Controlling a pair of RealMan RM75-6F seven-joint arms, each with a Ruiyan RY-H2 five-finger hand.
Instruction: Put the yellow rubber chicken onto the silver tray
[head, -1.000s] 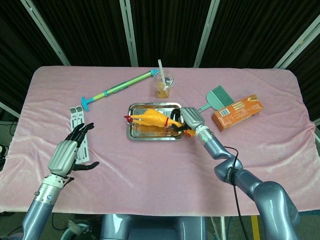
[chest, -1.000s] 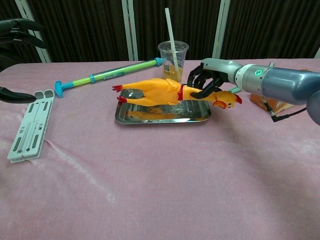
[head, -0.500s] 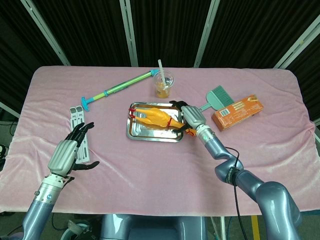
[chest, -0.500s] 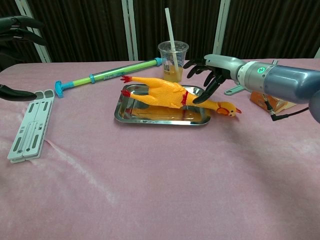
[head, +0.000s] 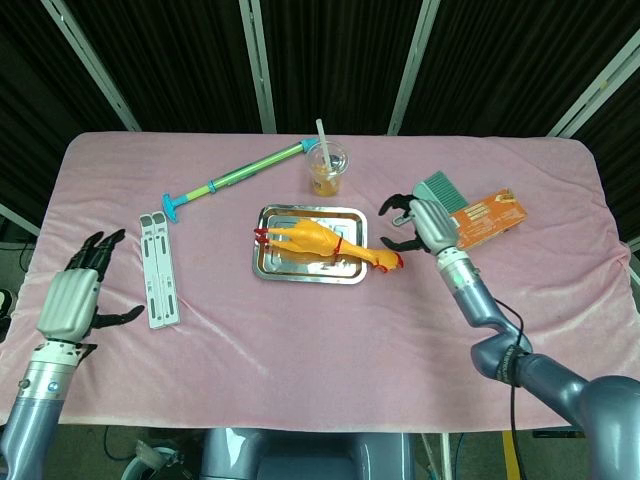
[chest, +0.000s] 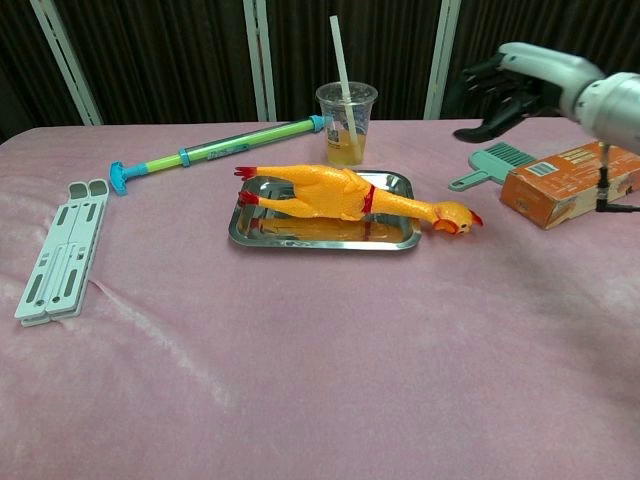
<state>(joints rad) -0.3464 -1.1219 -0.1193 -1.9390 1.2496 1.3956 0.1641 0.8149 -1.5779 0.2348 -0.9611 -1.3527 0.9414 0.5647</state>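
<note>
The yellow rubber chicken (head: 312, 240) (chest: 335, 192) lies on the silver tray (head: 275, 270) (chest: 300, 235), body inside, its head and beak hanging over the tray's right rim onto the cloth. My right hand (head: 423, 222) (chest: 510, 85) is raised to the right of the tray, fingers spread, holding nothing and apart from the chicken. Far off at the table's left edge my left hand (head: 75, 297) hovers with its fingers apart and nothing in it; the chest view does not show it.
A plastic cup with orange drink and a straw (head: 327, 170) (chest: 347, 120) stands just behind the tray. A green-blue stick (head: 235, 177), a grey folded stand (head: 158, 268), a teal brush (head: 435, 192) and an orange box (head: 480, 220) lie on the pink cloth.
My right hand has let go of the chicken and drawn back up and to the right. The chicken has settled on the tray. My left hand moved further left.
</note>
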